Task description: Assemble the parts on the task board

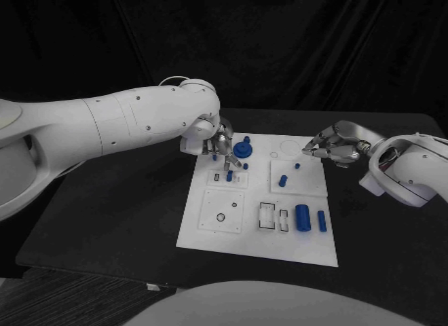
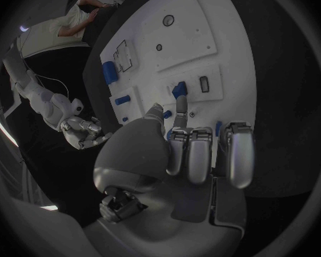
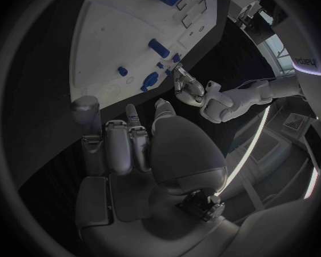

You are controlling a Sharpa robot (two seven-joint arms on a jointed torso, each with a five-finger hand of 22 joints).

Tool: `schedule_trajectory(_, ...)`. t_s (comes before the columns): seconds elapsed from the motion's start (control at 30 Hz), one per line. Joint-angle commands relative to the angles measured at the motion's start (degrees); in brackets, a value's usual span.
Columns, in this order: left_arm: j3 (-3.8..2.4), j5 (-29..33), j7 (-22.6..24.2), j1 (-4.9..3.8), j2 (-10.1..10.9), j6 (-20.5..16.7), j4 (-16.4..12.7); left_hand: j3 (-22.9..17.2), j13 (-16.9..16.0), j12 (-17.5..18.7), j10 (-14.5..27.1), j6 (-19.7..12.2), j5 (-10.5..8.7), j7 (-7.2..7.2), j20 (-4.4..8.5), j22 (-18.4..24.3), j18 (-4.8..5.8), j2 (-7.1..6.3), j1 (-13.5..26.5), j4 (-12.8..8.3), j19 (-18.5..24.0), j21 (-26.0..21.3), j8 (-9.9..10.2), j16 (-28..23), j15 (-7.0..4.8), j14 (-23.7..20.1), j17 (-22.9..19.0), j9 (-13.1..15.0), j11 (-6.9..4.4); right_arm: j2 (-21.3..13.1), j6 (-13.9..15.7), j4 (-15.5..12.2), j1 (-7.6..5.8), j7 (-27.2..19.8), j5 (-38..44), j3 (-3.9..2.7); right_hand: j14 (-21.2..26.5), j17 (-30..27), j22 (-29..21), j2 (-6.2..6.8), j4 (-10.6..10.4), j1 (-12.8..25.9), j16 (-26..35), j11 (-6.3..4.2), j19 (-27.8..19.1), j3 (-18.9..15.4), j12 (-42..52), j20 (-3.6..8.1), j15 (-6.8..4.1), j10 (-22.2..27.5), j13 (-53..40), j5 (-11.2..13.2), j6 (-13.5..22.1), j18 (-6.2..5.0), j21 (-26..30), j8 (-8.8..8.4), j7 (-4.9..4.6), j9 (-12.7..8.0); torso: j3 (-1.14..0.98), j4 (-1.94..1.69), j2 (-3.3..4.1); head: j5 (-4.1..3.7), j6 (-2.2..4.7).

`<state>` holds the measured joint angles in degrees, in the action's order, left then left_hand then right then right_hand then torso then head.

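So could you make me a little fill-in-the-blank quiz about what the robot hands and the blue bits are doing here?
1. The task board is coloured ____.
2. The ____ robot hand is over the board's far end, above a small blue part.
3. The right robot hand holds ____.
4. The table is ____.

Missing words: white; left; nothing; black

White arms [image 1: 117, 125] w/ screws, seemingly silver hands [image 1: 337, 146].
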<state>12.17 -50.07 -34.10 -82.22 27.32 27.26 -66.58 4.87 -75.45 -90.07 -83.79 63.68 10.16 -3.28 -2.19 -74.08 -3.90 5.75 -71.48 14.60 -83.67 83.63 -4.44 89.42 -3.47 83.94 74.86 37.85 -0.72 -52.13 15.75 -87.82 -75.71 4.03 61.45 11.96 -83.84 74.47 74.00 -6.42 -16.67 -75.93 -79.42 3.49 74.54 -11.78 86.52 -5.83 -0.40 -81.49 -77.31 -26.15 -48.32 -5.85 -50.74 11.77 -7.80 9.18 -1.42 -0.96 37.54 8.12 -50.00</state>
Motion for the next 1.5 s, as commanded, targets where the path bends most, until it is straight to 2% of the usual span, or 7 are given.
schedule_trajectory(0.03,-0.05,0.47,0.05,0.23,-0.25,1.46,0.36,-0.51,-14.55,0.07,-6.21,0.88,-0.71,0.11,-0.51,-14.11,2.51,0.12,-1.1,-0.72,-3.91,0.57,-0.27,0.58,-0.27,6.06,15.14,-0.57,-0.1,-0.11,0.24,-0.19,0.11,0.06,0.27,-0.04,-1.39,7.08,5.68,-0.96,0.21,-0.66,-0.54,-0.11,0.63,-1.21,-1.66,0.12,-0.05,-0.4,-6.72,-0.3,-0.31,-1.38,-0.93,0.97,-0.08,-0.64,-0.01,-0.02,-0.05,-0.06,0.0)
schedule_trajectory(0.17,-0.05,0.23,0.05,0.51,-0.34,1.42,0.73,-0.72,-14.55,0.07,-6.21,2.05,-0.88,0.62,-0.24,-14.08,2.49,-0.07,-0.81,-1.16,-3.87,0.47,-1.39,0.58,-0.56,6.06,15.14,0.59,-0.47,-0.16,0.16,-0.16,0.11,0.1,0.27,-0.04,-1.35,7.0,5.65,-0.96,0.22,-0.69,-0.45,-0.11,0.59,-1.22,-1.7,0.12,-0.05,-0.33,-6.66,-0.33,-0.33,-1.41,-0.77,0.99,-0.08,-0.64,-0.03,0.0,-0.04,-0.02,0.0)
schedule_trajectory(0.43,-0.05,-1.98,0.07,0.76,-0.35,1.12,0.74,-1.19,-14.55,0.07,-6.21,1.33,-1.25,1.46,0.44,-14.07,2.49,-0.41,0.64,-1.97,-3.84,0.41,-5.3,0.58,-1.24,6.06,15.14,7.96,-1.25,-0.03,-0.01,0.02,0.11,0.16,0.27,-0.04,-1.35,7.0,5.65,-0.96,0.22,-0.69,-0.45,-0.11,0.59,-1.22,-1.7,0.12,-0.05,-0.33,-6.66,-0.33,-0.33,-1.41,-0.77,0.99,-0.08,-0.64,0.01,0.03,-0.02,0.13,0.0)
schedule_trajectory(0.6,-0.05,-2.41,0.07,0.89,-0.52,1.17,0.9,-1.2,-14.55,0.07,-6.21,0.59,-1.69,1.48,0.53,-14.05,2.48,-0.35,1.67,-1.67,-3.83,0.35,-6.28,0.58,-1.3,6.06,15.14,10.38,-1.27,0.01,-0.11,0.07,0.11,0.2,0.27,-0.04,-1.33,6.95,5.64,-0.96,0.23,-0.71,-0.41,-0.11,0.58,-1.23,-1.74,0.12,-0.04,-0.26,-6.61,-0.34,-0.33,-1.42,-0.7,0.99,-0.08,-0.65,-0.01,0.0,-0.03,0.08,0.0)
schedule_trajectory(1.33,-0.05,-2.61,-0.13,2.27,-2.16,2.79,3.66,-1.04,-14.55,0.07,-6.21,-0.51,-1.82,1.16,0.46,-13.96,2.42,-0.1,3.34,-0.65,-3.7,0.06,-5.85,0.58,-1.16,6.06,15.14,11.17,-1.05,-0.05,-0.35,-0.01,0.12,0.49,0.27,-0.04,-1.29,6.87,5.62,-0.97,0.25,-0.76,-0.32,-0.1,0.54,-1.23,-1.84,0.12,-0.04,-0.11,-6.48,-0.38,-0.32,-1.45,-0.51,0.99,-0.08,-0.66,-0.02,0.01,-0.04,-0.05,0.0)
schedule_trajectory(1.5,-0.05,-2.61,-0.13,2.49,-2.32,3.04,3.84,-1.43,-14.55,0.07,-6.21,-0.71,-0.44,1.18,0.39,-13.91,2.38,-0.11,3.08,-0.97,-3.61,-0.13,-5.49,0.58,-1.1,6.06,15.14,11.24,-1.03,-0.02,-0.42,0.0,0.12,0.59,0.27,-0.04,-1.25,6.8,5.59,-0.97,0.26,-0.79,-0.24,-0.1,0.5,-1.23,-1.89,0.12,-0.03,-0.02,-6.42,-0.39,-0.32,-1.47,-0.38,0.99,-0.08,-0.66,-0.03,0.03,-0.05,0.04,0.0)
